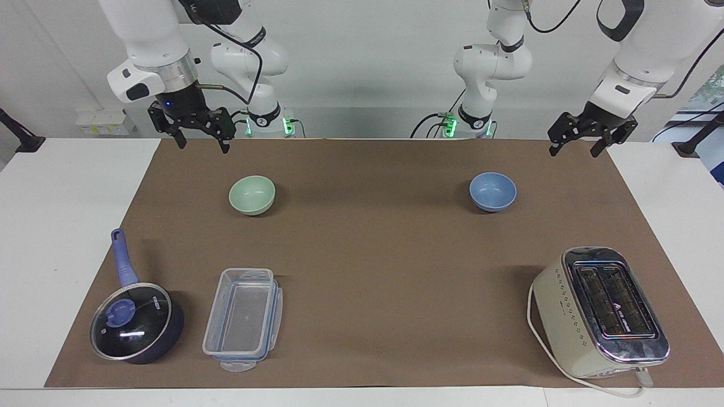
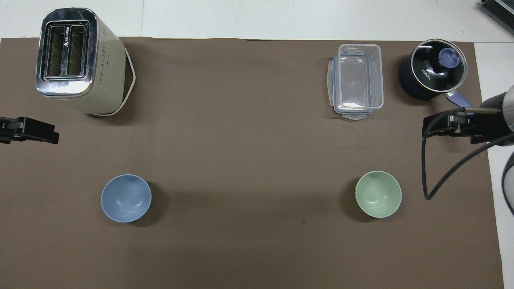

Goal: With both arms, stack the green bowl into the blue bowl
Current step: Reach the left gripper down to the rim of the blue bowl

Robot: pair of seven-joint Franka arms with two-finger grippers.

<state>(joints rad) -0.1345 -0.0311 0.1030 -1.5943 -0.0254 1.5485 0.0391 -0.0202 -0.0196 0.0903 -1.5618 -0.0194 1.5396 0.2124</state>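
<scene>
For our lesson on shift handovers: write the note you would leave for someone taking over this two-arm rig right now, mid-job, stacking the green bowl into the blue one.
Left hand: open, holding nothing, raised over the mat at its own end of the table.
Right hand: open, holding nothing, raised over the mat near the green bowl.
Green bowl: upright on the mat toward the right arm's end.
Blue bowl: upright on the mat toward the left arm's end, well apart from the green one.
Done: nothing.
Left: pick up the green bowl, set it in the blue bowl.

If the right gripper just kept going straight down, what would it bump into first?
Probably just the brown mat. The right gripper hangs open, pointing down over the mat's right side. The green bowl sits nearer the robots' bases, off that line, though depth is hard to judge.
</scene>
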